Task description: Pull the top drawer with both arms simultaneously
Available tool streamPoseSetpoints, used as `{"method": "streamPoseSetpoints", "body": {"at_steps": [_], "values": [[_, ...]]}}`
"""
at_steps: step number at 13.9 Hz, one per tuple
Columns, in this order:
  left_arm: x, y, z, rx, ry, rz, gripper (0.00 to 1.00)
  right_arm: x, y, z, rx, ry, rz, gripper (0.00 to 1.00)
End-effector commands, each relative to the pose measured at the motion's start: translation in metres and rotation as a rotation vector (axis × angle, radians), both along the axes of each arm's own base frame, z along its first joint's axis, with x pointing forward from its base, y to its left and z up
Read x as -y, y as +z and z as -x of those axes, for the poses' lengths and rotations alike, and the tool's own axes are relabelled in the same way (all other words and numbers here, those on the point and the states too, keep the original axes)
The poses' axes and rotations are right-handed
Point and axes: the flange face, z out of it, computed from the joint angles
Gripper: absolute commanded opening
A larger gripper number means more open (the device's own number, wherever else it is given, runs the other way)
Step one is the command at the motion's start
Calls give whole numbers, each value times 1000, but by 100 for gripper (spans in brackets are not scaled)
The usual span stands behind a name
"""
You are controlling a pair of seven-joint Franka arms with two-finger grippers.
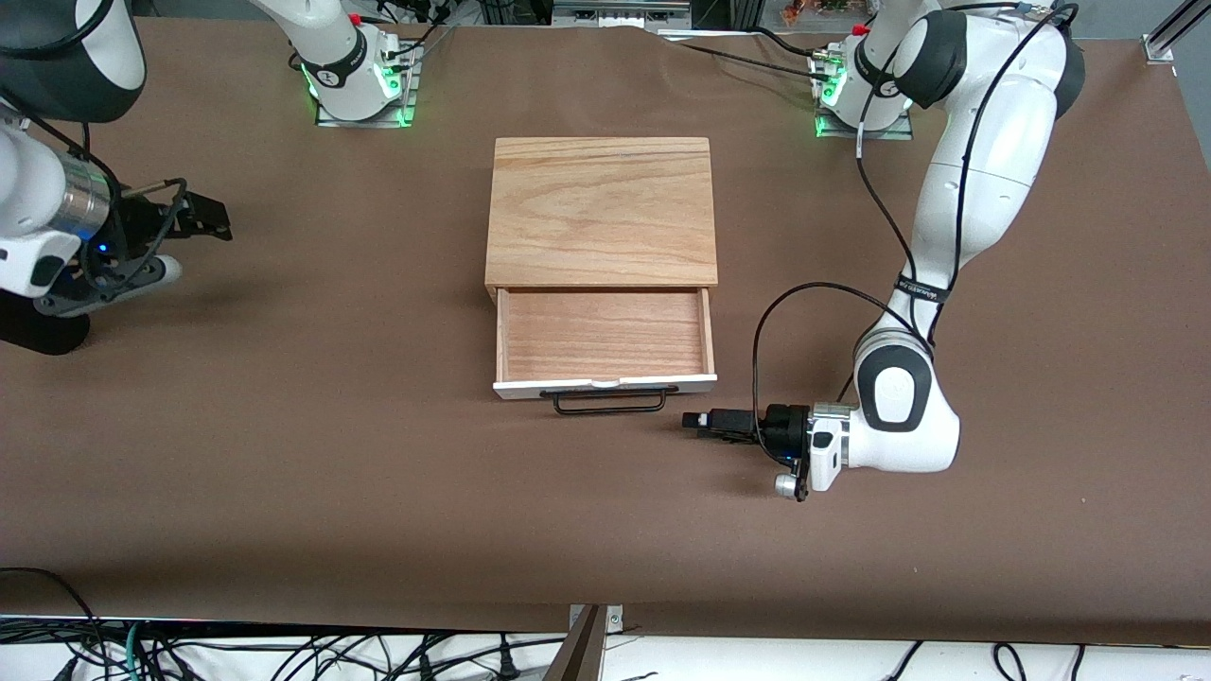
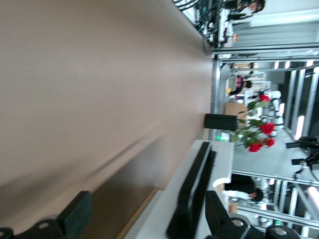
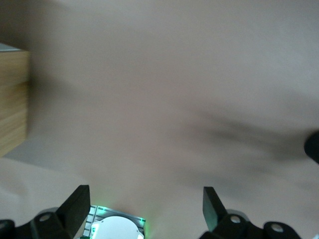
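The top drawer stands pulled out of the light-wood cabinet, its wooden tray bare inside. Its white front panel carries a black wire handle. My left gripper is low over the table beside the handle's end toward the left arm's end, pointing at it, open and holding nothing. My right gripper hangs open over the table toward the right arm's end, well apart from the cabinet, whose wooden side shows in the right wrist view.
The brown table spreads wide around the cabinet. Both arm bases with green lights stand along the table's edge farthest from the front camera. Loose cables hang below the nearest edge.
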Motion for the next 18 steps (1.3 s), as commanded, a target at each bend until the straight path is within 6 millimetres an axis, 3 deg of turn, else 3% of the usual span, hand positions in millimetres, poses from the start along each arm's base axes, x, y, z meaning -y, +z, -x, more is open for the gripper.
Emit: {"method": "streamPoseSetpoints", "body": {"at_steps": [1, 3, 5, 8, 9, 10, 11, 13, 15, 18], "values": [[-23, 20, -5, 22, -32, -116, 100, 52, -11, 17, 71, -76, 32, 100], [-36, 34, -8, 64, -68, -200, 100, 62, -9, 23, 112, -113, 41, 100], [-50, 47, -11, 103, -95, -271, 100, 69, -1, 15, 186, -129, 45, 100], [-77, 68, -14, 145, -133, -366, 100, 35, 8, 7, 157, -44, 97, 100], [-85, 77, -16, 165, -142, -403, 100, 38, 19, 6, 162, -49, 110, 100], [-91, 89, -17, 188, -152, -438, 100, 42, 38, -3, 203, -66, 106, 100], [-104, 103, -19, 216, -158, -490, 100, 44, 34, -19, 190, -75, 110, 100], [-126, 130, -22, 261, -164, -578, 100, 54, 34, -20, 180, -124, 70, 100], [-157, 160, -24, 292, -132, -643, 100, 49, 36, -21, 191, -159, 16, 100], [-172, 207, -21, 366, -150, -767, 100, 41, 40, -20, 202, -288, -10, 100]]}}
